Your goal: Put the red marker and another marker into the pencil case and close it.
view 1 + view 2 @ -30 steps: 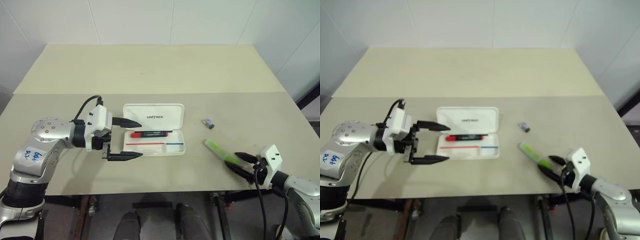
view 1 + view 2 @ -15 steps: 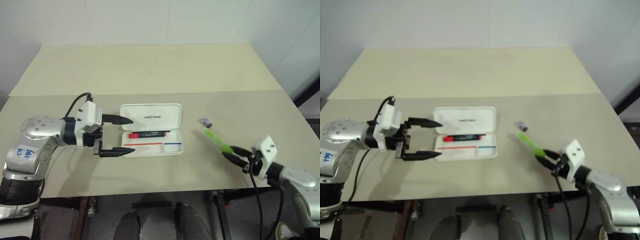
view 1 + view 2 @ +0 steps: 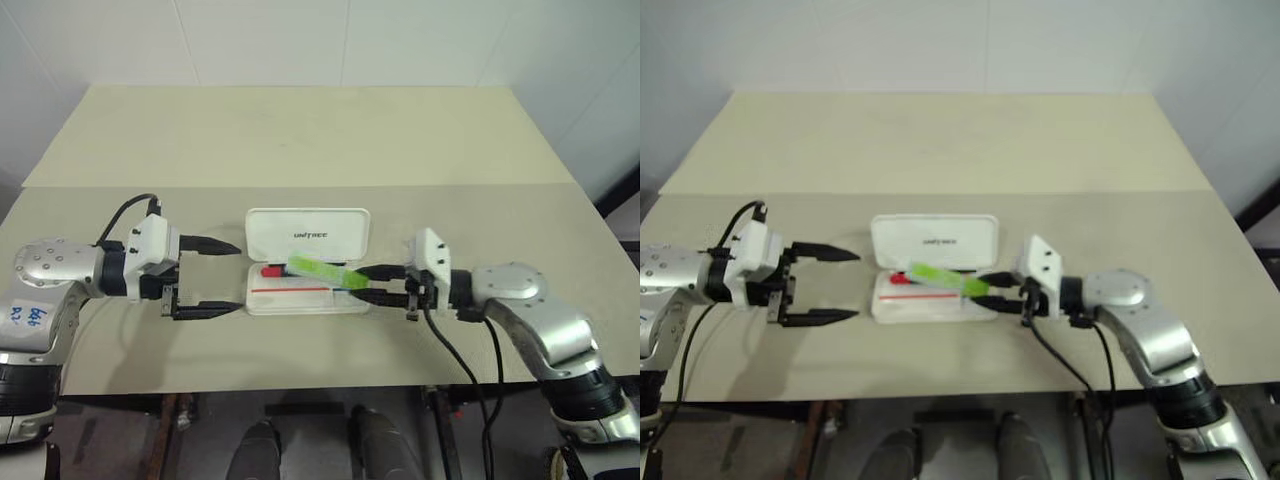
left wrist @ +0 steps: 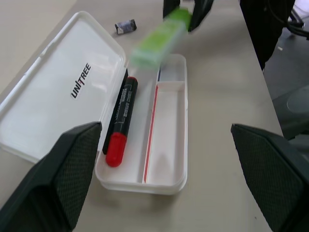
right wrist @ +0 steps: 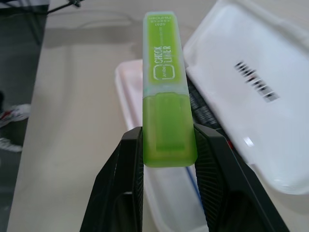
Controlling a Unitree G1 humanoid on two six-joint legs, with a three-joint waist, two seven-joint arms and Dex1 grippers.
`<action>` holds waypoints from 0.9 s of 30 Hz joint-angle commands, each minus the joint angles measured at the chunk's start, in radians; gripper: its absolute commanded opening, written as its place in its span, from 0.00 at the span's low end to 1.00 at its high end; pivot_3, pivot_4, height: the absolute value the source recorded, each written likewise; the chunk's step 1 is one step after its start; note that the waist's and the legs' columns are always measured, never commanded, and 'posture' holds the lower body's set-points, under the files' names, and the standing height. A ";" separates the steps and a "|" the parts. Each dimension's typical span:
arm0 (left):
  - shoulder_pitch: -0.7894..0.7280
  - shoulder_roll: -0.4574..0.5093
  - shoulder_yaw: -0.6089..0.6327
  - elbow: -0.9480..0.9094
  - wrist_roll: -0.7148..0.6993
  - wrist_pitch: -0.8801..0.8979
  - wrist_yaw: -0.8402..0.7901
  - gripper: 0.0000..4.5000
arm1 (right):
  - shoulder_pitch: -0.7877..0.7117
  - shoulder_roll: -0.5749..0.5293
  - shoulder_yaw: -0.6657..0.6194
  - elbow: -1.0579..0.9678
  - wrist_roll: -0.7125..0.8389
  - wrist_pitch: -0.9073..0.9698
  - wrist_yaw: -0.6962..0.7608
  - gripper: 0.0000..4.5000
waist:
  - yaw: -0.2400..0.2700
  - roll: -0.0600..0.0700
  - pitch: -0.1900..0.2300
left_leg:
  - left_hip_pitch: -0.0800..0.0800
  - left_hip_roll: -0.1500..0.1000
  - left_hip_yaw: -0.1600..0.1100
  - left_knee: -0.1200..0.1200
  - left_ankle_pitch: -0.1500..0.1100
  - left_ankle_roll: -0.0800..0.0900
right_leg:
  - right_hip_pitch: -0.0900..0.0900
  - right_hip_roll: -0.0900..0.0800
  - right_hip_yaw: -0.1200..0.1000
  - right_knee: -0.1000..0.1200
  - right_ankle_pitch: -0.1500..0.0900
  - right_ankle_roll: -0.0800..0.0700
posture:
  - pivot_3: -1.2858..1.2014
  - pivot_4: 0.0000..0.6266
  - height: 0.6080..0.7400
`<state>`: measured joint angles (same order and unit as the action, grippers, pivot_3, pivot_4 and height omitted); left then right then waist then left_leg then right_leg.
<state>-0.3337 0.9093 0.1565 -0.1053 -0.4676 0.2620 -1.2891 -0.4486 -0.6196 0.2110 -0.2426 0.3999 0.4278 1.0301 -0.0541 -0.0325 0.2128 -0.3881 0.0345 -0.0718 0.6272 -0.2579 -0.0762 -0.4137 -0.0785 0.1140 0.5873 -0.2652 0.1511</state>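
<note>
While the right gripper (image 3: 372, 283) clamps the green marker (image 3: 322, 270) by its rear end, the open case (image 3: 306, 300) lies just below the marker, whose long axis nearly parallels the tray.

Carried the green highlighter (image 3: 320, 270) off the table in the right gripper (image 3: 366, 283), now above the open pencil case (image 3: 306, 262). Drew the left gripper (image 3: 222, 277) away from the case's end.
</note>
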 commanded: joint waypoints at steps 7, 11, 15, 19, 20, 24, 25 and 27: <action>0.046 0.020 0.055 -0.060 -0.014 -0.005 0.028 1.00 | -0.129 0.138 0.134 0.263 -0.127 -0.196 0.106 0.24 | -0.007 0.000 0.000 | 0.001 0.000 0.000 0.001 0.000 0.000 | -0.001 0.000 0.000 0.004 0.000 0.002 | 0.52 0.24 1.00; 0.055 0.015 0.054 -0.076 -0.016 0.001 0.041 1.00 | -0.183 0.179 0.154 0.339 -0.156 -0.239 0.154 0.24 | -0.005 0.000 0.000 | 0.001 0.000 0.000 0.001 0.000 0.000 | 0.000 0.000 0.000 0.004 0.000 0.003 | 0.52 0.24 1.00; 0.055 0.007 0.049 -0.083 -0.019 0.004 0.053 1.00 | -0.222 0.207 0.168 0.403 -0.187 -0.277 0.191 0.24 | -0.006 0.000 0.000 | 0.001 0.000 0.000 0.000 0.000 0.000 | -0.001 0.000 -0.001 0.005 0.002 0.005 | 0.52 0.24 1.00; 0.058 0.002 0.045 -0.092 -0.022 0.006 0.063 1.00 | -0.249 0.225 0.166 0.440 -0.197 -0.294 0.215 0.24 | -0.006 0.000 0.000 | 0.001 0.000 0.000 0.000 0.000 0.000 | -0.001 0.000 -0.001 0.005 0.002 0.006 | 0.52 0.24 1.00; 0.058 0.002 0.046 -0.092 -0.023 0.007 0.065 1.00 | -0.253 0.226 0.167 0.444 -0.199 -0.295 0.224 0.24 | -0.006 0.000 0.000 | 0.001 0.000 0.000 0.000 0.000 0.000 | -0.001 0.000 -0.001 0.005 0.002 0.006 | 0.52 0.24 1.00; 0.060 -0.005 0.043 -0.100 -0.022 0.008 0.076 1.00 | -0.272 0.237 0.167 0.499 -0.217 -0.321 0.240 0.24 | -0.006 0.000 0.000 | 0.002 0.000 0.000 0.000 0.000 0.000 | -0.001 0.000 -0.001 0.006 0.002 0.006 | 0.52 0.24 1.00; 0.062 -0.007 0.043 -0.104 -0.022 0.009 0.080 1.00 | -0.278 0.240 0.164 0.518 -0.222 -0.329 0.241 0.24 | -0.006 0.000 0.000 | 0.002 0.000 0.000 0.000 0.000 0.000 | -0.001 0.000 -0.001 0.006 0.002 0.006 | 0.52 0.24 1.00; 0.065 -0.010 0.044 -0.112 -0.023 0.013 0.086 1.00 | -0.290 0.243 0.159 0.555 -0.231 -0.347 0.248 0.24 | -0.007 0.000 0.000 | 0.002 0.000 0.000 0.000 0.000 0.000 | -0.001 0.000 -0.001 0.006 0.002 0.006 | 0.52 0.24 1.00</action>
<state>-0.2712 0.9024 0.1864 -0.1857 -0.4715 0.2737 -1.2122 -0.7139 -0.3795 0.3874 0.3088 0.1706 0.1074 1.2656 -0.0607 -0.0321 0.2129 -0.3864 0.0347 -0.0720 0.6274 -0.2580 -0.0763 -0.4145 -0.0784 0.1130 0.5929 -0.2633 0.1569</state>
